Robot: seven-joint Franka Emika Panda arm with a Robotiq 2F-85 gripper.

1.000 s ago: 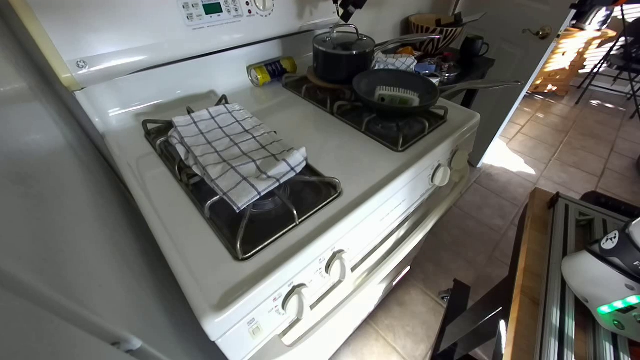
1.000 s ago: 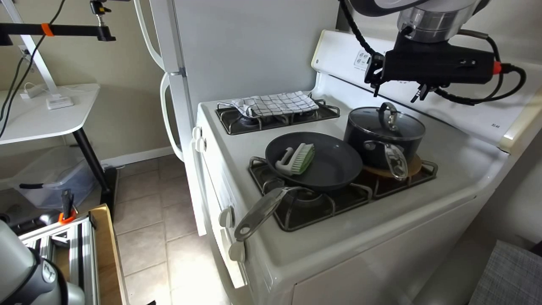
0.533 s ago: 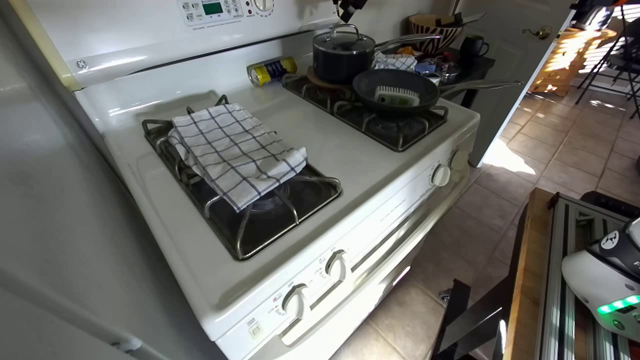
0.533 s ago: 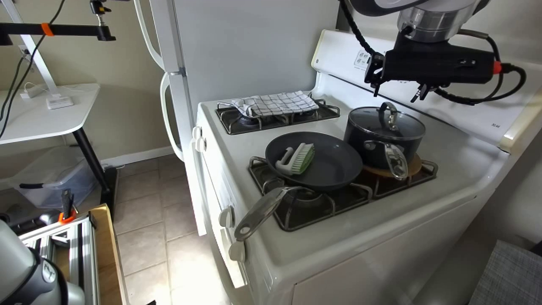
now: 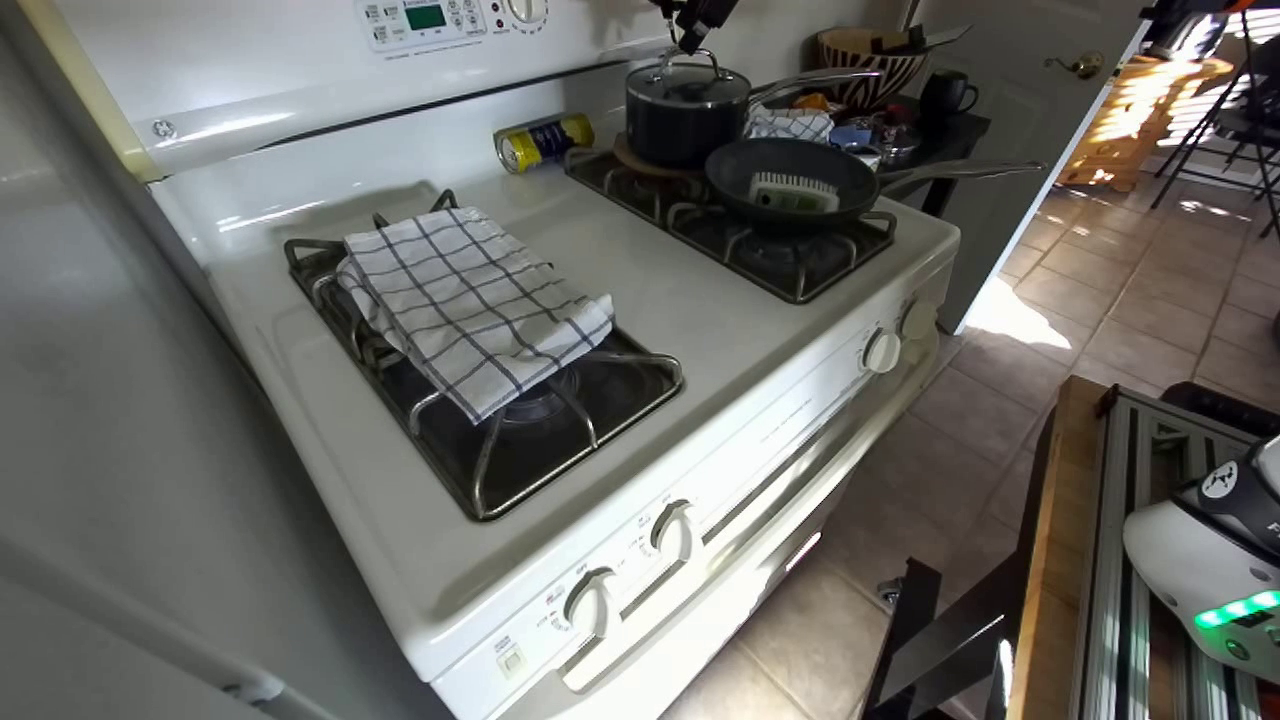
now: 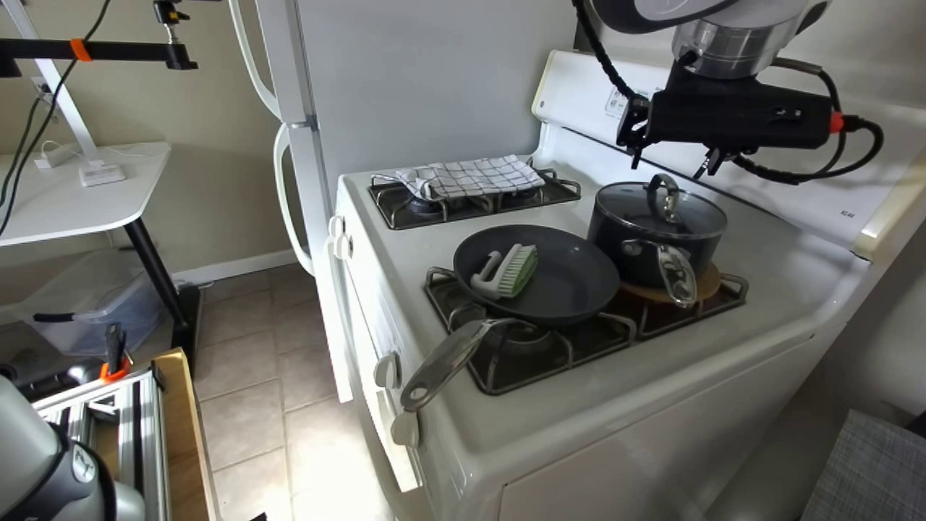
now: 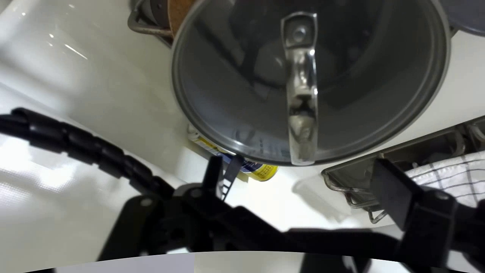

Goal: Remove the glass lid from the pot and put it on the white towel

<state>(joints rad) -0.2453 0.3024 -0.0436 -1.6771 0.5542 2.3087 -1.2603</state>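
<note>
In an exterior view, a white checked towel (image 6: 470,179) lies folded on the far burner grate (image 6: 394,217) at left. Nearer and to its right, a frying pan (image 6: 571,282) holds a scrub brush (image 6: 517,273). Farther right, the glass lid (image 6: 629,206) sits on the saucepan (image 6: 615,250); the gripper (image 6: 670,166) hangs just above, its fingers (image 7: 396,193) spread and released.

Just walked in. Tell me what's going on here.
A robot arm is apparently about to lift the glass lid off the pot. Its gripper hangs open near the lid's handle, holding nothing. The lid sits in place; the white checked towel meant for it lies on the other side of the stove.
</note>
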